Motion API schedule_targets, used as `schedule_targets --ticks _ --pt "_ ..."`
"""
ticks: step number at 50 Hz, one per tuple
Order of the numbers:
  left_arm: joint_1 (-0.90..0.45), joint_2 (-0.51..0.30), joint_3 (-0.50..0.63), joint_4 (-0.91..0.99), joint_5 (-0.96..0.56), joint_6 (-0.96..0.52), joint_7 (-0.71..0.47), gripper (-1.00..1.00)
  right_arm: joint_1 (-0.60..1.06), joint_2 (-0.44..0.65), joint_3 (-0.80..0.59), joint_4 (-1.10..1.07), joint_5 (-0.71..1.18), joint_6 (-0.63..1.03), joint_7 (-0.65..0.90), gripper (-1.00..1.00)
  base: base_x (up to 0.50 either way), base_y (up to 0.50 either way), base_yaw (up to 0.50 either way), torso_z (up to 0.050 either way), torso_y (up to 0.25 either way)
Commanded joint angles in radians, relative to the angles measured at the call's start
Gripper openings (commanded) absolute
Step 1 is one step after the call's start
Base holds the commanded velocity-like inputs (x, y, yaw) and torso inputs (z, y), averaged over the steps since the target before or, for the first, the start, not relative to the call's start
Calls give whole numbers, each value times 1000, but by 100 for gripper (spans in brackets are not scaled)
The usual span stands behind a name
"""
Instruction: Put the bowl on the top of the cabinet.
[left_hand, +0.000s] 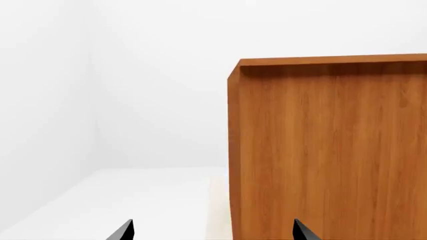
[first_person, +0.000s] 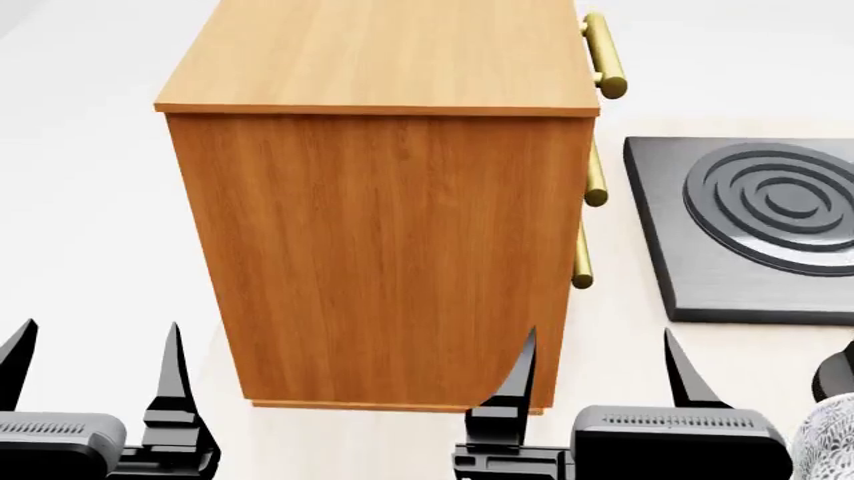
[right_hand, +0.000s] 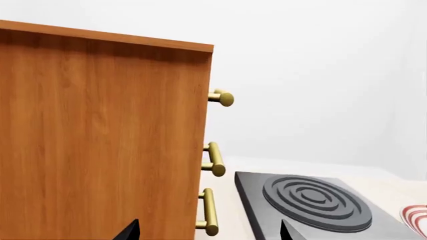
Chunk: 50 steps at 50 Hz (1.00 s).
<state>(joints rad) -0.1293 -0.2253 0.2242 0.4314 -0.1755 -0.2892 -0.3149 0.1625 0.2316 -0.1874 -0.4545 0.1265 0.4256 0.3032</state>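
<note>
The cabinet (first_person: 380, 230) fills the middle of the head view, its plain wood-grain side facing the camera and its lighter flat top (first_person: 387, 50) running toward twelve o'clock. Nothing rests on the part of the top that shows. Three brass handles (first_person: 603, 55) stick out from its drawer face along the edge at about two o'clock.

At three o'clock from the cabinet, on the pale counter (first_person: 614, 320), lies a dark grey square hob plate (first_person: 747, 230) with raised concentric rings. It sits near the cabinet but apart from it.

The bowl (first_person: 830, 440) shows only as a sliver of grey-patterned white at the five o'clock corner of the head view, just beside the right gripper's body; whether it touches anything cannot be told. A dark rounded thing just above it is too cut off to name.

The left gripper (first_person: 94, 350) sits at seven o'clock with its two black fingers pointing up and spread wide, with nothing between them. The right gripper (first_person: 601, 360) sits at about five o'clock, fingers likewise spread wide and empty, its inner finger overlapping the cabinet's lower corner in the view.

In the right wrist view a red-ringed white plate (right_hand: 417, 217) peeks in at the edge, beyond the hob plate.
</note>
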Motion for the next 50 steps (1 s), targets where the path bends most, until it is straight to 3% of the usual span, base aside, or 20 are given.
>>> schedule_targets --ticks 1,8,18,31,40,42,50 --pt "-1 -4 4 -2 -4 1 -5 100 -3 6 -7 10 -6 -15 9 100 0 0 0 0 0" --pt "1 -6 8 -8 -6 8 -9 100 1 7 -8 6 2 0 11 100 17 8 0 0 0" --pt "-1 -11 13 -8 -10 9 -14 100 -2 11 -9 10 5 -9 16 100 433 199 0 0 0" --pt "-3 -16 24 -10 -11 10 -20 100 -4 14 -7 24 -19 5 58 100 13 4 0 0 0" --pt "-6 -20 27 -11 -15 6 -24 100 16 12 14 -13 -8 169 96 100 0 0 0 0 0" --pt "-9 -19 26 -19 -17 10 -25 100 41 65 -8 -92 29 331 40 100 0 0 0 0 0" --pt "-16 -18 30 -21 -22 7 -29 100 41 192 -35 -276 -63 507 67 100 0 0 0 0 0"
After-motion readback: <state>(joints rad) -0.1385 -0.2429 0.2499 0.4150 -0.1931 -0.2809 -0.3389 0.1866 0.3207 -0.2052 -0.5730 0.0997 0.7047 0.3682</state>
